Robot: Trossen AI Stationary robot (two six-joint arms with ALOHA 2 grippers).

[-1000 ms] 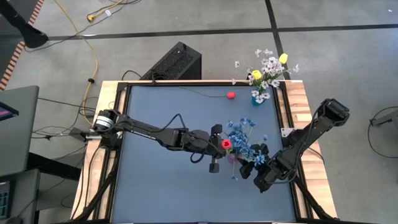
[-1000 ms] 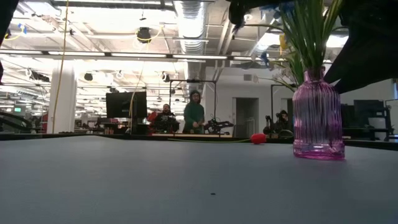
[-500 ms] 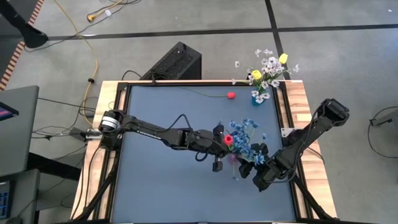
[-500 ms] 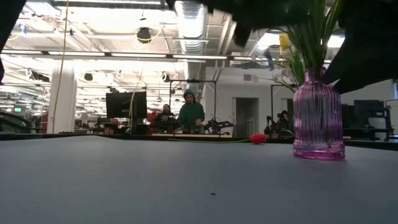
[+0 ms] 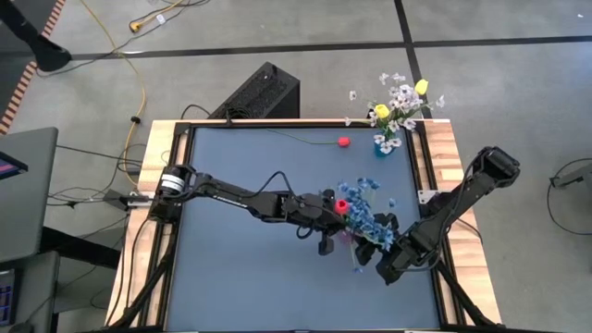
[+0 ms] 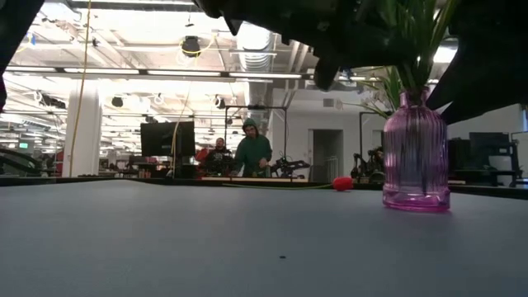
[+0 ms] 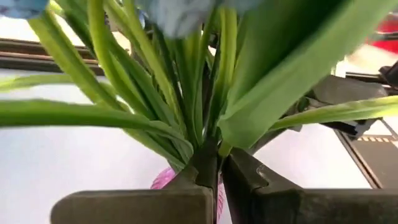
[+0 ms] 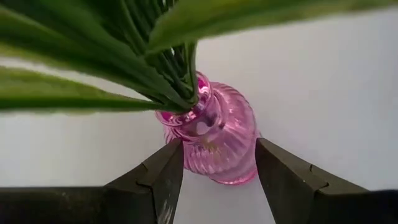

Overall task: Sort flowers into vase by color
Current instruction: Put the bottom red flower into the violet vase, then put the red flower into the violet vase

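the right gripper (image 8: 214,177) has its dark fingers spread either side of a ribbed pink glass vase (image 8: 214,140), not touching it, thin green stems (image 8: 168,68) packed into the neck. the left gripper (image 7: 214,180) pinches one stem just above that neck. from above, a red bud (image 5: 340,205) sits beside the blue cluster (image 5: 366,215) mid-table. farther back a second red flower (image 5: 343,142) lies flat, and a blue vase (image 5: 384,144) of white and yellow flowers stands at the edge.
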